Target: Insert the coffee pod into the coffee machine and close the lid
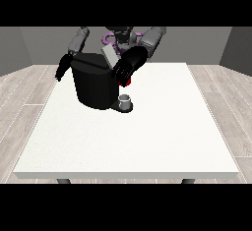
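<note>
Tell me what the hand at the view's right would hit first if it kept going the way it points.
Likely the coffee machine: the hand at the view's right reaches down and leftward over its top edge, beside the raised lid. Depth is unclear.

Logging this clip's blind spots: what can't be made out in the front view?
- Coffee pod: not identifiable; the hand at the view's right covers the red pod holder.
- Grey lid: its seating is hidden by that hand.
- Hand at the view's left: finger pose too small.

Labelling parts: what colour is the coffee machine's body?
Black, shown in the front view: coffee machine.
</note>
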